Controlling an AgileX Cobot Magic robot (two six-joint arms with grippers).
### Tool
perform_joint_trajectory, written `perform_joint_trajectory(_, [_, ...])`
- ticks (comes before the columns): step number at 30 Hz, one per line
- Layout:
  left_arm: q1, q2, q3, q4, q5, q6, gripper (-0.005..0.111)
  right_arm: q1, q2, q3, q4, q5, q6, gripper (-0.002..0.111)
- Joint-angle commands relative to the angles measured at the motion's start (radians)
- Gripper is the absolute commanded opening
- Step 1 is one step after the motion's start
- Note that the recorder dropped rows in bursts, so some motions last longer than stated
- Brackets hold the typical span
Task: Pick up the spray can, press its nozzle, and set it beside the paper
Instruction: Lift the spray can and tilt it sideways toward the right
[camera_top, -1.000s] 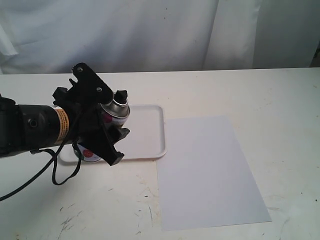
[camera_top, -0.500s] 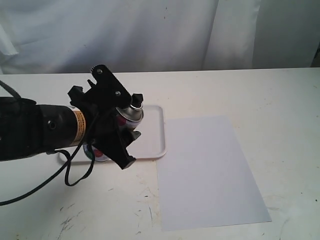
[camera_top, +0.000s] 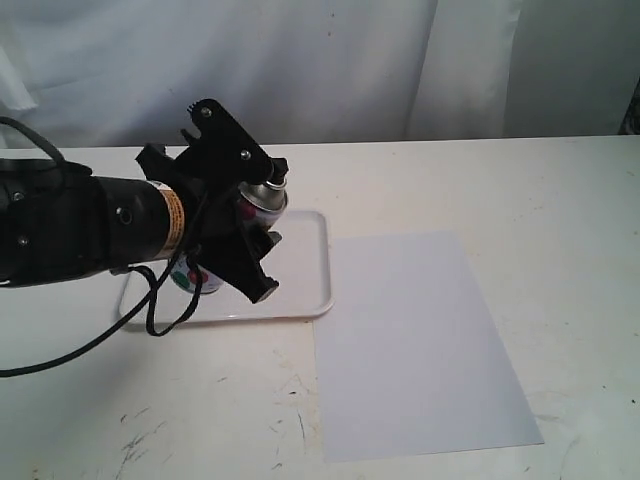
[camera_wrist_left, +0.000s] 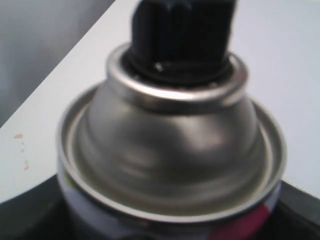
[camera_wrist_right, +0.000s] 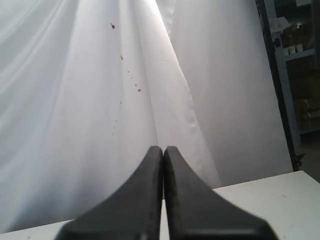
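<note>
The spray can (camera_top: 258, 203) hangs tilted above the white tray (camera_top: 300, 270), held in my left gripper (camera_top: 245, 225), which is shut on its body. Its silver dome (camera_wrist_left: 175, 145) fills the left wrist view, with the black nozzle (camera_wrist_left: 182, 37) on top pointing away. The nozzle (camera_top: 277, 172) shows at the can's upper right in the exterior view. The white paper (camera_top: 410, 340) lies flat on the table, to the right of the tray. My right gripper (camera_wrist_right: 163, 150) is shut on nothing, raised and facing the curtain; it is outside the exterior view.
A white curtain (camera_top: 320, 60) hangs behind the table. The table top (camera_top: 200, 420) in front carries dark scuff marks. A black cable (camera_top: 130, 340) loops down from my left arm. Shelving (camera_wrist_right: 295, 60) stands beyond the curtain's edge.
My left gripper has lifted the spray can and carried it up and to the right over the tray. The can's base, earlier near the tray's surface, is now higher.
</note>
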Motion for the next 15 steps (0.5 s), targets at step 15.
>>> perform_joint_trajectory(15, [-0.156, 0.153, -0.231, -0.116, 0.265, 0.222, 0.0, -0.008, 0.927, -0.667, 0.361, 0.751, -0.272, 0.0])
